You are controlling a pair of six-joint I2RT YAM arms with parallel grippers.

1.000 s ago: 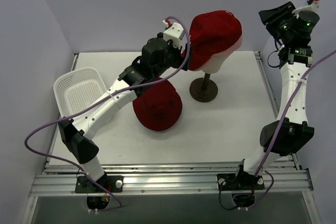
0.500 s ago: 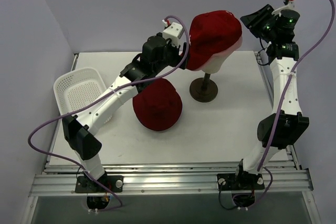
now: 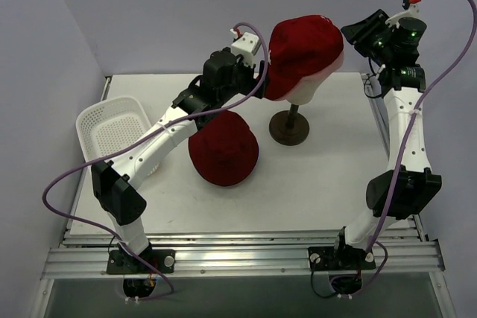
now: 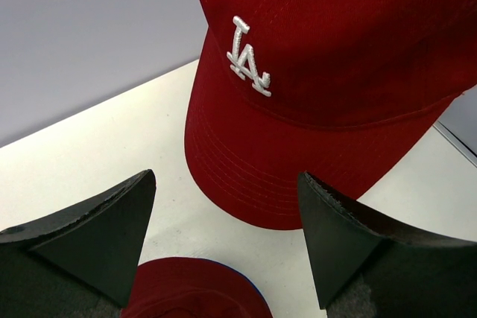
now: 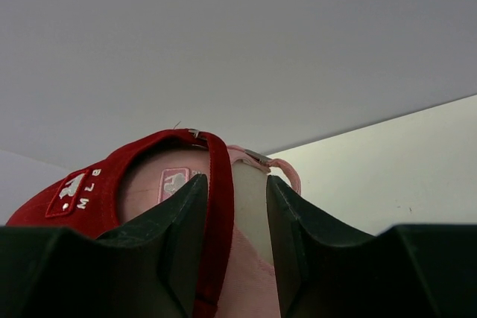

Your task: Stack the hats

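Left fingers [image 4: 89,236] wide apart | right fingers [image 5: 173,236] narrowly apart | red cap [image 4: 320,109], white LA logo [image 4: 248,57]

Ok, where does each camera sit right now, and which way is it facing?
Top external: above and behind the robot, looking down at the table; the left arm and right arm show.
Left wrist: faces the red cap at its brim; the open left pincer frames it.
Right wrist: faces the cap's back strap, pink cap beneath; the right pincer shows below.
Shared: all three see the red cap.
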